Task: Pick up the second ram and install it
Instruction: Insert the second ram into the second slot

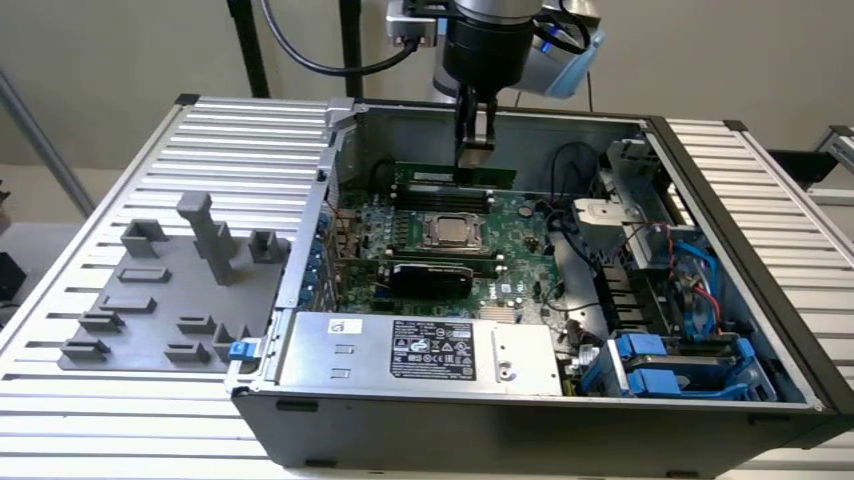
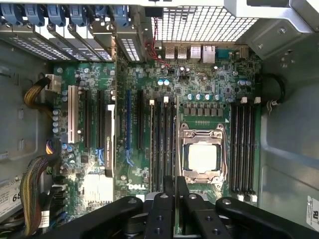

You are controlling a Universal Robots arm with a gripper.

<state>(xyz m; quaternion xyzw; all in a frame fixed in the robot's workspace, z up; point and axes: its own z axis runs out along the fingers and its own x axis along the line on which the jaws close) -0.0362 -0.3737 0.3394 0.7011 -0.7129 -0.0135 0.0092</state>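
The second ram [image 1: 491, 175], a thin green stick, is held raised over the memory slots [image 1: 434, 195] on the near side of the CPU socket [image 1: 454, 232]. My gripper [image 1: 475, 152] reaches straight down inside the open computer case and is shut on the stick's upper edge. In the wrist view the ram [image 2: 176, 134] shows edge-on as a thin line between the black slots [image 2: 160, 149] and the CPU socket [image 2: 202, 157], held between the black fingers [image 2: 163, 209] of the gripper [image 2: 175, 191]. The stick is not seated in a slot.
A black-topped card [image 1: 427, 275] crosses the motherboard on the near side of the socket. The power supply [image 1: 414, 350] fills the case's near edge, and blue drive bays [image 1: 667, 365] and cables sit on the exterior view's right. A grey tray [image 1: 160, 300] with blocks lies outside on the exterior view's left.
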